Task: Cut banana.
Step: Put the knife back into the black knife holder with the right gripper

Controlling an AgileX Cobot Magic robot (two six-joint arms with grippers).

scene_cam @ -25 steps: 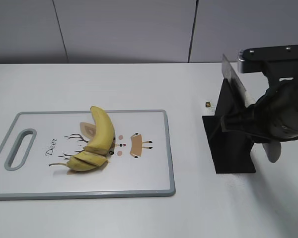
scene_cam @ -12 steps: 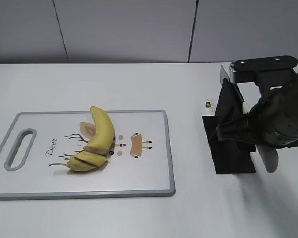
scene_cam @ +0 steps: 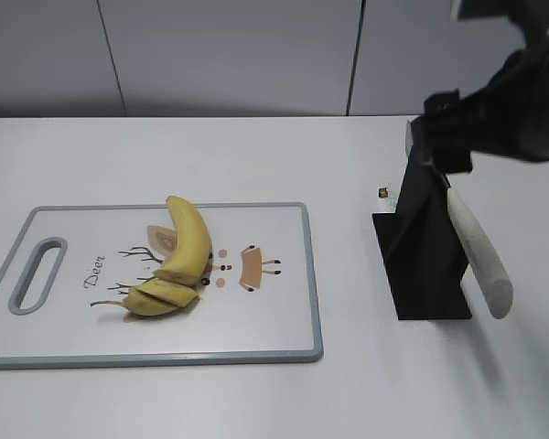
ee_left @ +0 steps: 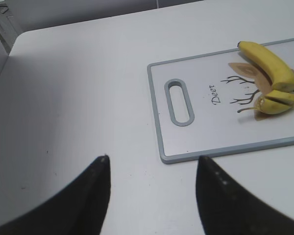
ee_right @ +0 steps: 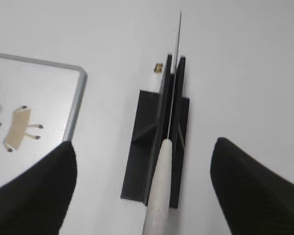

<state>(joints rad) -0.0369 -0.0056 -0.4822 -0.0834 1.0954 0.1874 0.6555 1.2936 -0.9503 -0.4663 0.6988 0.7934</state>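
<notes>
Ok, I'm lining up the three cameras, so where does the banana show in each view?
Exterior view: banana left of centre, on the cutting board.
Left wrist view: banana at the upper right, on the board.
Right wrist view: not in it; only the board's corner shows.
Shared landmark: the cutting board.

A white-handled knife sits slotted in a black stand beside the cutting board.

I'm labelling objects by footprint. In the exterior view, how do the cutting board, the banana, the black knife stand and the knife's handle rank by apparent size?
1. cutting board, clearly largest
2. black knife stand
3. banana, cut crosswise near the stem
4. knife's handle

Stand and banana look close; that order is unsure.
</notes>
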